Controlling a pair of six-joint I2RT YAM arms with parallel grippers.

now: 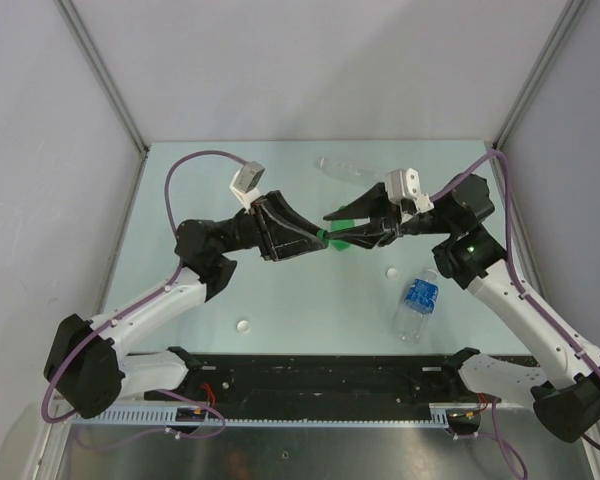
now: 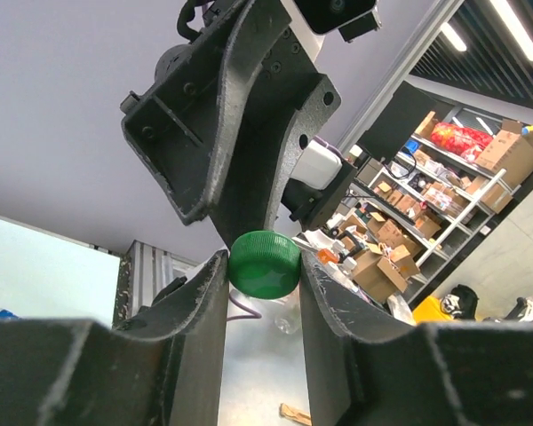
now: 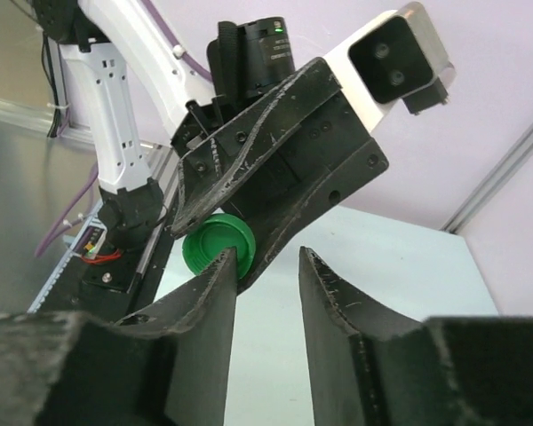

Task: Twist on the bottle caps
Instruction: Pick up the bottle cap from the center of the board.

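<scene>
- Here, the left gripper point(image 2: 262, 264) has its fingers pinching the green cap point(image 2: 265, 266) above the tabletop point(image 1: 280, 290).
- The right gripper point(image 3: 266, 257) faces it, fingers narrowly parted and empty.
- The blue-labelled bottle point(image 1: 417, 300) lies flat, a white cap point(image 1: 391, 270) near it.

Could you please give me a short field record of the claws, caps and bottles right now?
left claw: closed on green cap, held in the air
right claw: open, empty, beside that cap
white caps: both loose on table
blue-label bottle: lying on its side
clear bottle: lying, far side
</scene>
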